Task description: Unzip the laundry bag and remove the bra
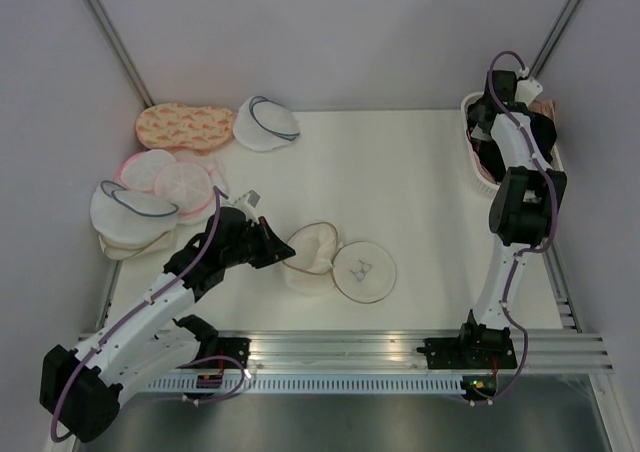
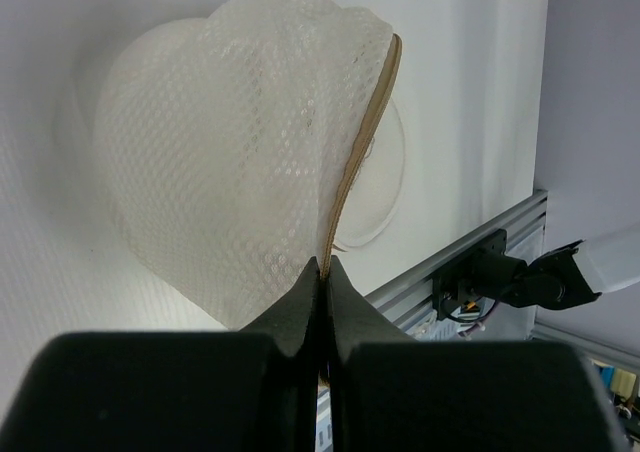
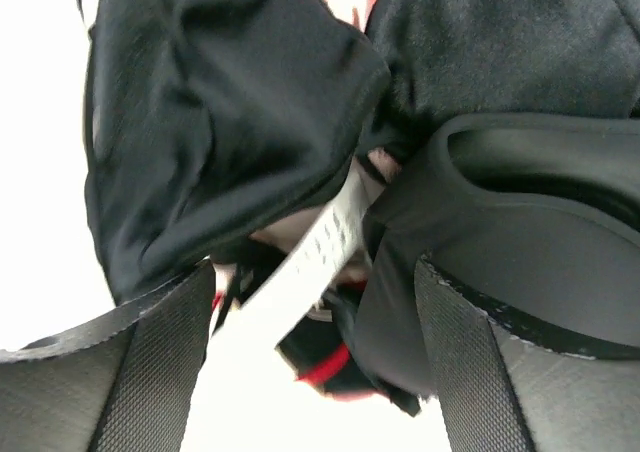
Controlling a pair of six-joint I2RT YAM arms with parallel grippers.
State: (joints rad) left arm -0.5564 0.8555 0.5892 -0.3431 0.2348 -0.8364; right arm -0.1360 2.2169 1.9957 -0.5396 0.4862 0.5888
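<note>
My left fingers [image 2: 300, 307] clamped the bag [image 2: 240, 152] rim. My right fingers [image 3: 150, 372] stood apart over the bra [image 3: 220, 122]. I judged removal done and withdrawal next.

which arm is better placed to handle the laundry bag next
The left arm. Its jaws are shut on the tan rim of the laundry bag mid-table. The right arm is at the basket on the far right, jaws open over the bra, well away from the bag.
</note>
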